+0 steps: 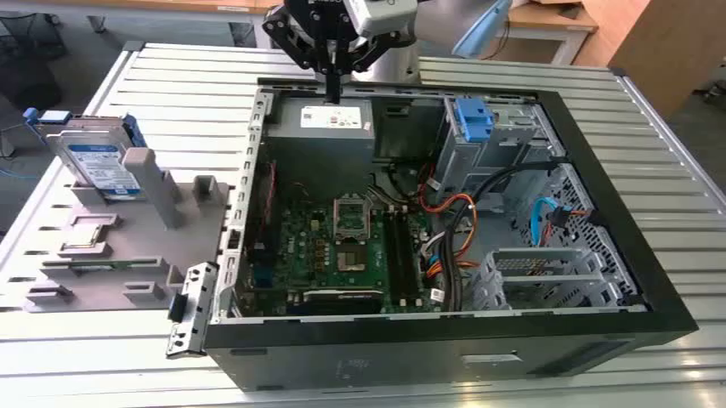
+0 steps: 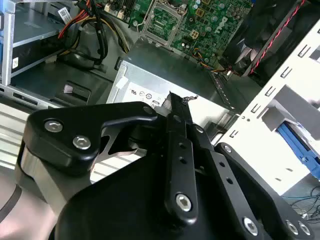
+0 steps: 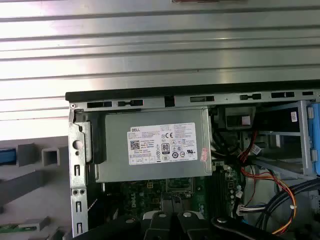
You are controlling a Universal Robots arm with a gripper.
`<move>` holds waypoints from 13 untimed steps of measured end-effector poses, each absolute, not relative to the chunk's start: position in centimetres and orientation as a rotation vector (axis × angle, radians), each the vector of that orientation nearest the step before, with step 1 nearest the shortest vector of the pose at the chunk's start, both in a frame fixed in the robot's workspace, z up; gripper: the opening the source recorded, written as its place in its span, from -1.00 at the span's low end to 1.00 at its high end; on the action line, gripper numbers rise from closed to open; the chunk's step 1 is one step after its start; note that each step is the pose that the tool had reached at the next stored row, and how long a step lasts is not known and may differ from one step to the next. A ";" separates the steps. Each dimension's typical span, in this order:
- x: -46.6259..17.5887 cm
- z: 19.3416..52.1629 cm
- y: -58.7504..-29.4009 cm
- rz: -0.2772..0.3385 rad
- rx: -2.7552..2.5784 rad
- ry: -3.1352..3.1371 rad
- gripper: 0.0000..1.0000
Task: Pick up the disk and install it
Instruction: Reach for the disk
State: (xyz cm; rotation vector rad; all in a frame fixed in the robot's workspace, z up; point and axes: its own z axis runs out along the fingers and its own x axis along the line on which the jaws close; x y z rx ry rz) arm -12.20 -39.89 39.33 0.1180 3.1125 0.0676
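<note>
The disk (image 1: 100,161) is a silver drive with a white and blue label and blue rails. It stands on edge in a grey holder (image 1: 125,229) at the exterior view's left, beside the open computer case (image 1: 454,340). My gripper (image 1: 332,92) hangs over the far edge of the case, above the grey power-supply box (image 1: 335,117), well apart from the disk. Its fingers (image 2: 176,107) are shut together with nothing between them. In the first wrist view the power-supply box (image 3: 152,150) lies straight below me.
Inside the case are the motherboard (image 1: 340,238), orange and black cables (image 1: 454,221), a blue caddy (image 1: 473,119) at the far side and a metal drive cage (image 1: 545,272) near the front right. The case stands on a slatted metal table (image 1: 170,76).
</note>
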 end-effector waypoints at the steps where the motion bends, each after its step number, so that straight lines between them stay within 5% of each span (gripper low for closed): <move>1: -12.2 39.3 -39.9 0.068 0.118 3.112 -0.79; 13: -12.3 39.3 -39.9 0.068 0.118 3.112 -0.79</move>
